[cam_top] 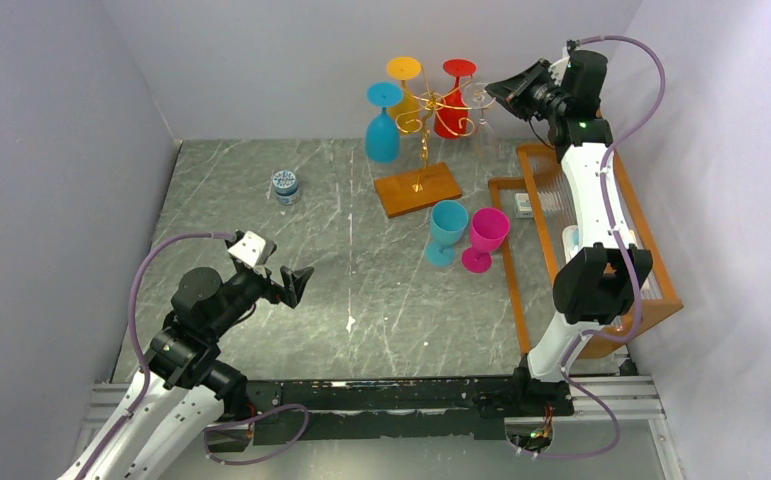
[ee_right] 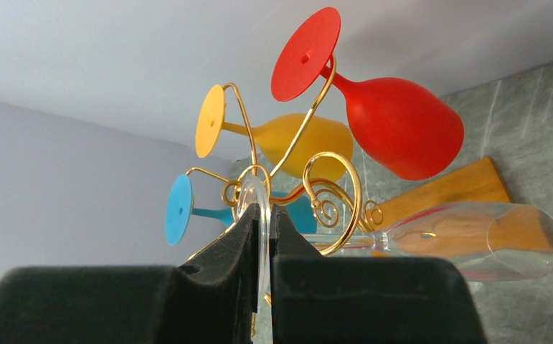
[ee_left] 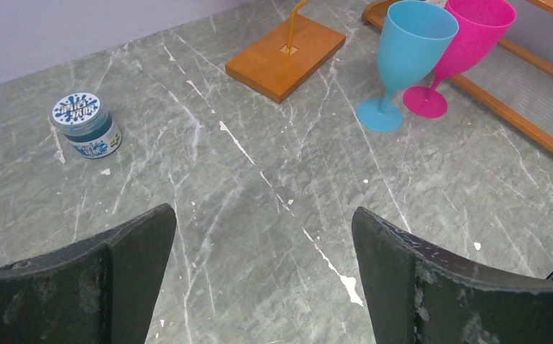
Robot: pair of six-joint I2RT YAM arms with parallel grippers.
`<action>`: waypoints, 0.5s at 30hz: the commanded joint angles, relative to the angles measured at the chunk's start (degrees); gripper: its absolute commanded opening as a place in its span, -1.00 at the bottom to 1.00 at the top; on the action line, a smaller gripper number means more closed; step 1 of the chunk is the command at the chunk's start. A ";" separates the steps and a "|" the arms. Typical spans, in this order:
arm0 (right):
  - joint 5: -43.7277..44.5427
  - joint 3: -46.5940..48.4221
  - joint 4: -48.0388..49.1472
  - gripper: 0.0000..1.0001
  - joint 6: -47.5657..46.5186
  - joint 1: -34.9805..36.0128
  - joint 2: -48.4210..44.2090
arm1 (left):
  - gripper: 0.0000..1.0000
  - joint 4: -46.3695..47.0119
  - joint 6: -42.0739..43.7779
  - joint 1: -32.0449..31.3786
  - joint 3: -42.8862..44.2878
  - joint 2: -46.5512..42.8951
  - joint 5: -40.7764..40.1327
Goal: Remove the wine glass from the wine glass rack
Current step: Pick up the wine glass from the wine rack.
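Observation:
The wine glass rack (cam_top: 427, 118) is a gold wire tree on a brown wooden base (cam_top: 418, 188) at the back of the table. A blue (cam_top: 383, 128), a yellow (cam_top: 404, 72) and a red glass (cam_top: 454, 105) hang from it upside down. A clear wine glass (ee_right: 488, 238) also hangs there, its stem in a gold scroll arm (ee_right: 346, 180). My right gripper (ee_right: 265, 223) is shut on the clear foot disc of that glass (ee_right: 256, 192); from above, the right gripper (cam_top: 498, 88) sits at the rack's right side. My left gripper (ee_left: 262, 215) hangs open over bare table, far from the rack.
A light blue glass (cam_top: 447, 230) and a pink glass (cam_top: 485, 237) stand upright in front of the rack's base. A small blue-lidded jar (cam_top: 285, 186) sits at the back left. An orange wooden frame with clear rods (cam_top: 651, 262) runs along the right side, under my right arm.

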 commanded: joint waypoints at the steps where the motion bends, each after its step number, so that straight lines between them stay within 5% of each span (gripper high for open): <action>1: -2.23 2.15 1.15 -1.00 1.13 -0.36 1.46 | 0.94 0.16 0.68 0.17 1.34 -0.21 1.15; 15: -2.91 4.09 1.06 -1.00 1.87 0.72 3.23 | 0.93 0.14 0.75 0.10 1.36 0.03 1.58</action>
